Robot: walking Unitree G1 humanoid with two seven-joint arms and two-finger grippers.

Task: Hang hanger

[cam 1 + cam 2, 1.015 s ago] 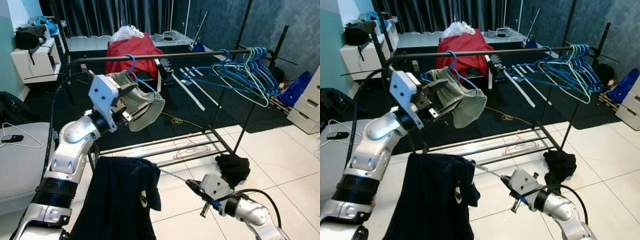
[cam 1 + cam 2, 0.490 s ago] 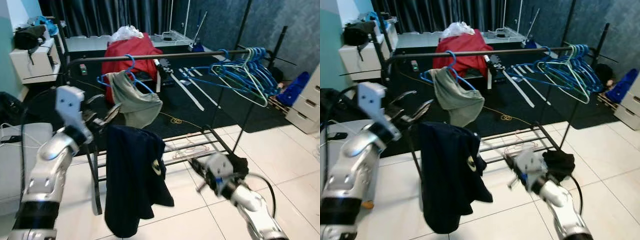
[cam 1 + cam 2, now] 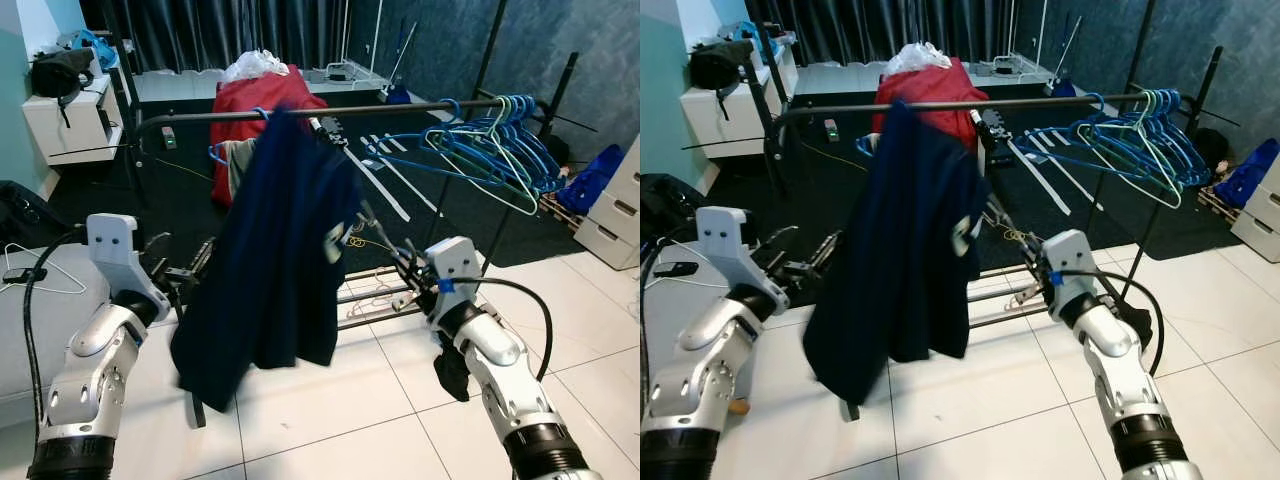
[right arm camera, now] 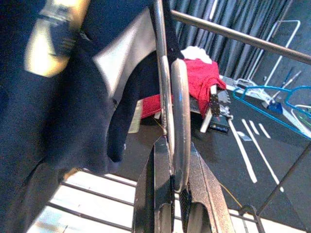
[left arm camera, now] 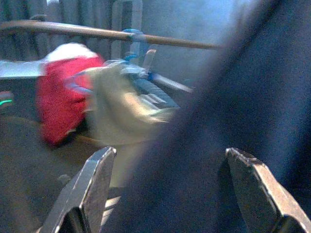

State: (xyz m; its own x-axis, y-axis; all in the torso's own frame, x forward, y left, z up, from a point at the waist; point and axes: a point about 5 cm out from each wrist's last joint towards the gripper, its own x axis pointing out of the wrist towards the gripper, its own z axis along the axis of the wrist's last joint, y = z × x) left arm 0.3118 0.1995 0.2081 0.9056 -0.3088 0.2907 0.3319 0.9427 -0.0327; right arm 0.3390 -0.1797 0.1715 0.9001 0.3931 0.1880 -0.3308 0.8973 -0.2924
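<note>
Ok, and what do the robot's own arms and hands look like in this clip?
Both arms are silver, rounded metal segments with black ribbed collars near the base. A black cable loops off each forearm. The left hand sits under a white boxy wrist housing; the right hand has a similar white housing with a small blue mark. Each hand has two long black fingers, with flat greyish pads.

A navy shirt (image 3: 280,260) blocks the frame's centre, hiding the rail (image 3: 400,107) there. Blue hangers (image 3: 490,145) crowd the rail's upper-right end. White floor tiles (image 3: 330,400) below lie open.
</note>
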